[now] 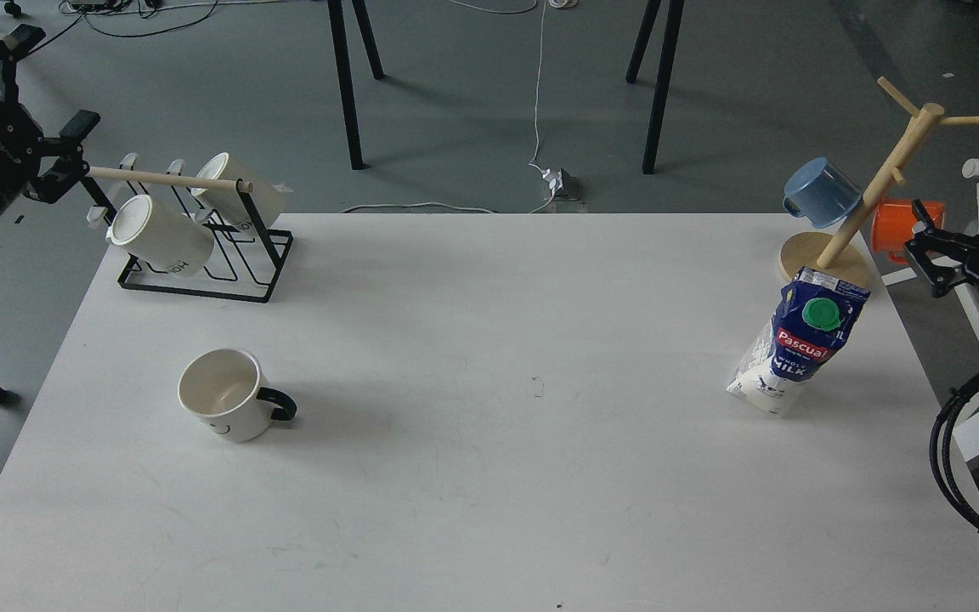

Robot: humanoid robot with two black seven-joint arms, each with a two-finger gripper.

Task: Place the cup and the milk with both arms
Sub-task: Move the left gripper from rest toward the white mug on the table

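Note:
The cup (pixel 226 395), a white mug with a black handle pointing right, stands upright on the left front part of the white table (pixel 489 476). The milk (pixel 800 348), a blue and white carton with a green cap and a red label, stands on the right side, just in front of the wooden mug tree. My left gripper (pixel 71 155) is open off the table's far left corner, well behind the cup. My right gripper (pixel 925 253) is open just past the table's right edge, to the right of and behind the milk. Neither holds anything.
A black wire rack (pixel 200 272) with a wooden rod and two cream mugs stands at the far left corner, its rod end close to my left gripper. A wooden mug tree (pixel 859 212) at the far right carries a blue mug (pixel 821 191) and an orange mug (pixel 902 225).

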